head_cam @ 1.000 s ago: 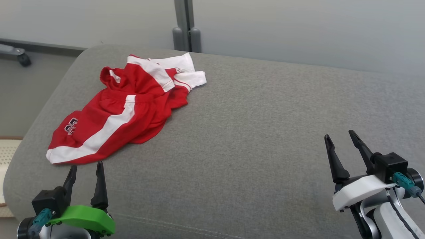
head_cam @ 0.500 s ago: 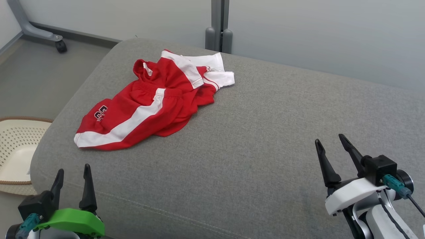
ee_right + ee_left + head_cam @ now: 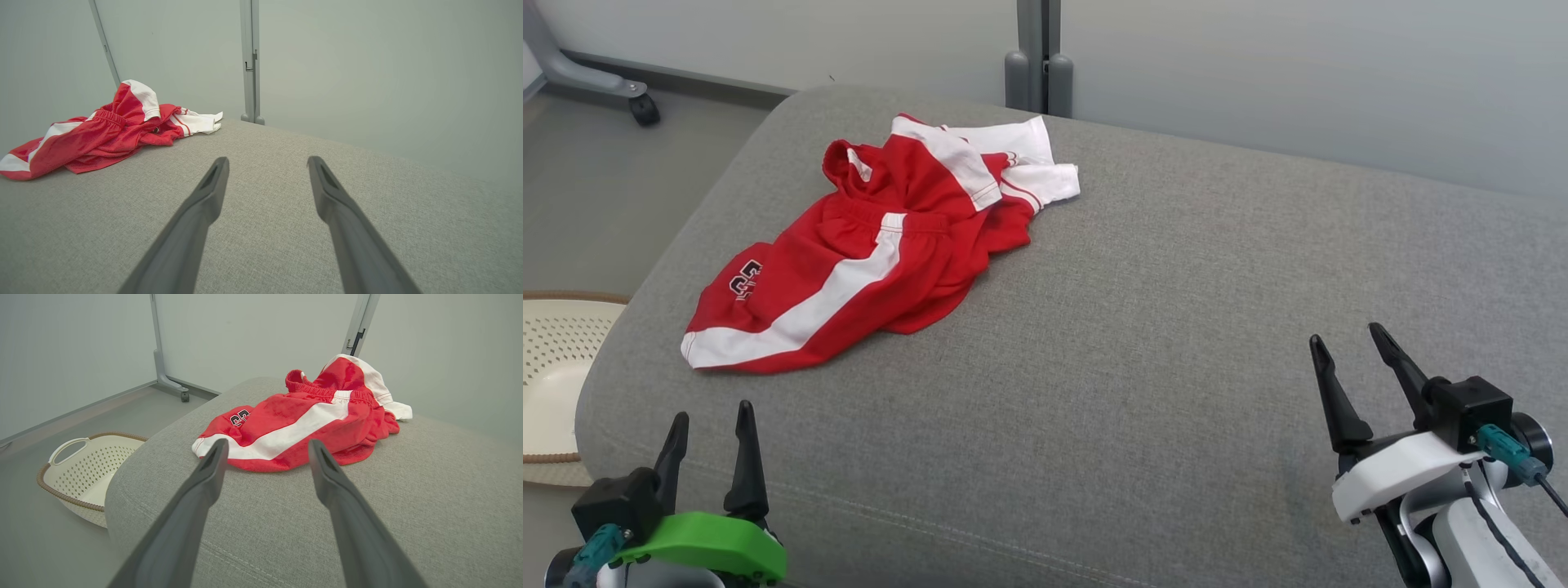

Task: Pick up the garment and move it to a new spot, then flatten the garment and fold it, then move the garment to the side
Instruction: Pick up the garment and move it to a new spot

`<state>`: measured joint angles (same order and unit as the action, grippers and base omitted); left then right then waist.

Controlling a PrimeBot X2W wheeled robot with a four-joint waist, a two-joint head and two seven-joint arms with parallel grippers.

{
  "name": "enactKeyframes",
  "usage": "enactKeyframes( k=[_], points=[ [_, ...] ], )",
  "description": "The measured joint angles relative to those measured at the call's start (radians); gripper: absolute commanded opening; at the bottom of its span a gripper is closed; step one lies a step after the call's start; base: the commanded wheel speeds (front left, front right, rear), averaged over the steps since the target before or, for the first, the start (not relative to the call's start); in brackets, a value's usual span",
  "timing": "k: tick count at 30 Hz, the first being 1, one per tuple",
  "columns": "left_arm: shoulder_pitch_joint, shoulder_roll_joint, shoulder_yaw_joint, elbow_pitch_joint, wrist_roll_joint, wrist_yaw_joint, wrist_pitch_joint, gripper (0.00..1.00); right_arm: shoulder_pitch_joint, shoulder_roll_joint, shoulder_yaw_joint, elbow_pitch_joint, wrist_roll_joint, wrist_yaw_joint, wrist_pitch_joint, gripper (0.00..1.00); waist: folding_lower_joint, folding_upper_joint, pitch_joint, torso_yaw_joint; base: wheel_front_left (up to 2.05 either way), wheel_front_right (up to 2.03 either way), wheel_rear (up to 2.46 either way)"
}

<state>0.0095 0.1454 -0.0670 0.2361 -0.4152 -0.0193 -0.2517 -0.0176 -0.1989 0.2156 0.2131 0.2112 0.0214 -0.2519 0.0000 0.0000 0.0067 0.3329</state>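
A crumpled red garment with white stripes (image 3: 866,253) lies on the far left part of the grey cushion (image 3: 1176,327). From the left wrist it shows straight ahead (image 3: 302,420), and from the right wrist it lies off to the left (image 3: 102,130). My left gripper (image 3: 711,416) stands open at the cushion's near left corner, a short way in front of the garment's lower hem, with nothing between its fingers (image 3: 204,477). My right gripper (image 3: 1347,343) is open over the near right of the cushion, far from the garment, fingers (image 3: 327,192) empty.
A cream perforated laundry basket (image 3: 556,376) (image 3: 77,465) sits on the floor to the left of the cushion. A grey post (image 3: 1033,49) stands against the wall behind the cushion, and a wheeled stand leg (image 3: 596,77) is at the far left.
The camera has swung, shifting the whole picture and bringing the basket and floor into view at the left. The garment lies as before, and both grippers stay open.
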Motion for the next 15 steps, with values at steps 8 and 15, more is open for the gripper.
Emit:
enactKeyframes(
  k=[8,15],
  points=[
    [-0.08,-0.012,0.018,0.002,-0.067,-0.019,0.011,1.0,-0.032,-0.019,-0.006,-0.026,-0.014,0.0,0.0,1.0,0.0,0.0,0.063,-0.002,0.0,0.0,0.0],
    [-0.214,-0.026,0.049,0.031,-0.147,-0.029,0.088,1.0,-0.078,-0.032,0.001,-0.045,-0.031,0.006,0.0,1.0,0.0,0.0,0.149,-0.005,0.0,0.0,0.0]
  ],
)
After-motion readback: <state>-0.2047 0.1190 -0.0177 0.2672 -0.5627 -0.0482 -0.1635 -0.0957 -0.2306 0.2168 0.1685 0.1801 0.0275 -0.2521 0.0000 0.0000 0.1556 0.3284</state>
